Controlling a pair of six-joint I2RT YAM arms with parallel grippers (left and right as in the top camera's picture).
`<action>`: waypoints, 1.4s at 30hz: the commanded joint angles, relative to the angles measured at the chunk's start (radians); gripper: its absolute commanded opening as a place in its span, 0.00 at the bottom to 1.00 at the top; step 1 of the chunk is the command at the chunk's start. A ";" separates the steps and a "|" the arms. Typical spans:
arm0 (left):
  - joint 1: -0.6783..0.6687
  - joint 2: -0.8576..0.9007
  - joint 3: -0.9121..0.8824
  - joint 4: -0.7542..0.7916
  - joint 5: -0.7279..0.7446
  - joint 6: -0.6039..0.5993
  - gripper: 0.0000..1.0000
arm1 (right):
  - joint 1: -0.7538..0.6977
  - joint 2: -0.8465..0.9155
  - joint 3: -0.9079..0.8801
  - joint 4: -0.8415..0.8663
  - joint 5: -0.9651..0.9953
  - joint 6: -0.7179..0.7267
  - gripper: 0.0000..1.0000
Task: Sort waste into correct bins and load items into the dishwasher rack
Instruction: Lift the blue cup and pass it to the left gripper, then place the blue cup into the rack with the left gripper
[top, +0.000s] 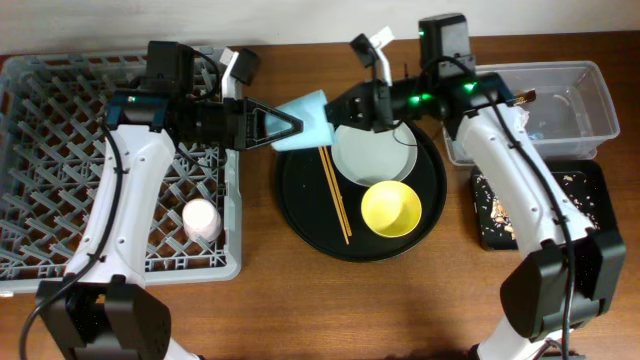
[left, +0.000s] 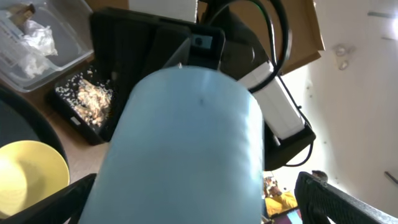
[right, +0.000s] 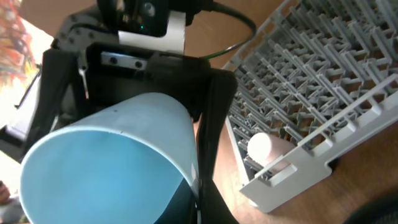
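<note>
One small blue cup (top: 315, 118) hangs in the air on its side, between the dishwasher rack (top: 60, 110) and the round black tray (top: 300, 205), with its open mouth toward the right arm. The right gripper (top: 335, 108) has its fingers pressed together on the cup's rim. The left gripper (top: 295, 124) is spread wide, one finger on each side of the cup's body, and the left wrist view shows a gap between the cup and one finger. On the round tray lie the pale grey-green plate (top: 375, 152), a yellow bowl (top: 391, 208) just beside it, and wooden chopsticks (top: 335, 195) stretched along the tray's left half. A small pink cup (top: 202, 220) sits among the rack's pegs near the corner closest to the tray. At the right, a clear tub (top: 560, 85) holds a crumpled white tissue (left: 37, 37), and the shallow black tray (top: 592, 185) beside it is strewn with beige food scraps (top: 496, 208).
</note>
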 joint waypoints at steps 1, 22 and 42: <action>-0.005 0.006 0.003 0.002 0.031 0.031 0.90 | 0.024 -0.009 -0.009 0.047 0.062 0.100 0.04; 0.087 0.005 0.003 0.002 0.010 0.034 0.62 | -0.101 -0.009 -0.009 -0.053 0.093 0.098 0.98; 0.161 -0.066 0.015 -0.218 -1.466 -0.141 0.56 | -0.190 -0.009 -0.009 -0.470 0.590 0.069 0.98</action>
